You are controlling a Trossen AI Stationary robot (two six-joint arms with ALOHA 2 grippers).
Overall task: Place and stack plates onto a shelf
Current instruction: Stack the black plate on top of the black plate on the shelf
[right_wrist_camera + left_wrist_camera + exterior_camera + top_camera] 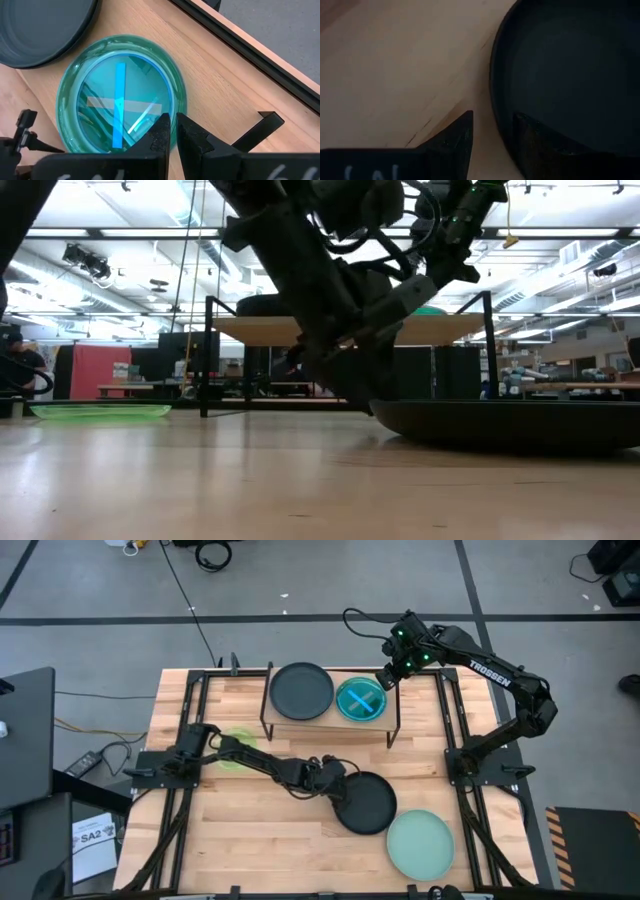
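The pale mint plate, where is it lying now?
In the high view the pale mint plate lies on the tabletop near its front right corner, beside the black plate at the left hand, not on the shelf.

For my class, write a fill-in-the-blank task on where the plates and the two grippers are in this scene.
1. On the shelf, a black plate lies beside a ____ plate.
2. The left gripper straddles the rim of a ____ plate on the table.
3. The pale mint plate lies on the ____.
4. The right gripper hovers over the ____.

Missing words: blue; black; table; shelf
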